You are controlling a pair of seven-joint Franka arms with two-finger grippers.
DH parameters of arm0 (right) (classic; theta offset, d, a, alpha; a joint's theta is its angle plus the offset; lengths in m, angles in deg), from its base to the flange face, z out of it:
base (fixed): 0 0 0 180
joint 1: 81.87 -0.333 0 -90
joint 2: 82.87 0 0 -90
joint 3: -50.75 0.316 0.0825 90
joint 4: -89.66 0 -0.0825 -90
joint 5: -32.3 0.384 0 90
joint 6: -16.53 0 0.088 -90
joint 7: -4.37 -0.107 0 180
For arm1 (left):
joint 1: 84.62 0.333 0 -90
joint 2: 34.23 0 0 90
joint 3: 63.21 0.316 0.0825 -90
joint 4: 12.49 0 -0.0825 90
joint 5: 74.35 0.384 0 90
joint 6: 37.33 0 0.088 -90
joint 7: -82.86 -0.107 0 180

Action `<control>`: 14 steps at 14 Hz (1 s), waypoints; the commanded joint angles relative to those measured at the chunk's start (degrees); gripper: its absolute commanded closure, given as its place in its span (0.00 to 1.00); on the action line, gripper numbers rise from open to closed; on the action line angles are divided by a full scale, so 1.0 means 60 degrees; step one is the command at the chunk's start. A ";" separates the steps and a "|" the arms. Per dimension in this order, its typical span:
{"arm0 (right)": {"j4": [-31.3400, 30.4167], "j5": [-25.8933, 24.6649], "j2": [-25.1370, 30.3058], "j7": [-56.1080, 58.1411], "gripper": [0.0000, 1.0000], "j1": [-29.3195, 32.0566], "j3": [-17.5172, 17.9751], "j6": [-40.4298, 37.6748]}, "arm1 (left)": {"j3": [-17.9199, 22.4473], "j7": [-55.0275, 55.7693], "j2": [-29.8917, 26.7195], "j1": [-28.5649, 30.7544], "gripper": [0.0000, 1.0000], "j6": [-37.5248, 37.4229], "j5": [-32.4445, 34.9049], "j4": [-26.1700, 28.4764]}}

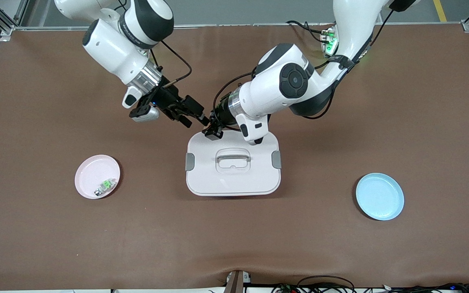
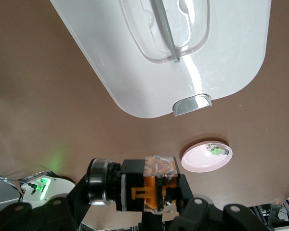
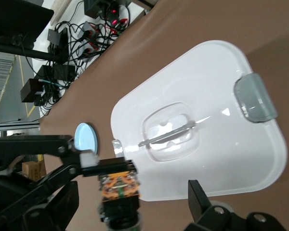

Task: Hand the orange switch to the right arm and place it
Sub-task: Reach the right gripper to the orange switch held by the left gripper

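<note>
Left claw point(image 1: 213, 131): held over the edge of the white lidded box point(image 1: 233, 179) nearest the robots' bases; its fingers point(image 2: 180, 185) are pinched on the orange switch point(image 2: 147, 190).
Orange switch: gripped in the air above that box edge, black body with an orange middle and a dark round end.
Right claw point(image 1: 196, 118): spread wide, set just beside the left claw, with the switch seen between its fingers point(image 3: 200, 199) in the right wrist view; no contact can be made out.
Pink plate point(image 1: 90, 173): on the worktop point(image 1: 55, 236) toward the right arm's end, holding a small green-and-clear part point(image 1: 105, 186).
Blue plate point(image 1: 380, 196): on the worktop toward the left arm's end.
</note>
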 commanded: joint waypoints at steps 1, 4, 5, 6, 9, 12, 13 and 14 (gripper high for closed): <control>0.0483 0.0237 -0.0373 0.0032 0.00 -0.0256 -0.0098 0.0082 | 0.0065 0.0121 0.0019 -0.0051 1.00 -0.0127 -0.0108 -0.0111; 0.0513 0.0150 -0.0621 0.0136 0.00 -0.0389 -0.0098 0.0242 | 0.0065 0.0121 0.0077 -0.0051 1.00 -0.0127 -0.0093 -0.0111; 0.0528 0.0135 -0.0652 0.0150 0.00 -0.0432 -0.0098 0.0272 | 0.0065 0.0121 0.0063 -0.0051 1.00 -0.0127 -0.0093 -0.0096; 0.0557 0.0135 -0.0782 0.0179 0.00 -0.0462 -0.0098 0.0272 | 0.0065 0.0121 0.0063 -0.0051 1.00 -0.0127 -0.0093 -0.0110; 0.0674 0.0120 -0.0989 0.0224 0.00 -0.0491 -0.0098 0.0287 | 0.0065 0.0121 0.0063 -0.0036 1.00 -0.0127 -0.0093 -0.0110; 0.0674 0.0135 -0.1003 0.0224 0.00 -0.0535 -0.0098 0.0287 | 0.0065 0.0121 0.0063 -0.0036 1.00 -0.0127 -0.0093 -0.0111; 0.0674 0.0135 -0.1004 0.0224 0.00 -0.0535 -0.0098 0.0287 | 0.0065 0.0121 0.0063 -0.0036 1.00 -0.0127 -0.0093 -0.0111; 0.0660 0.0135 -0.1018 0.0209 0.00 -0.0535 -0.0098 0.0287 | 0.0065 0.0121 0.0034 -0.0036 1.00 -0.0127 -0.0108 -0.0111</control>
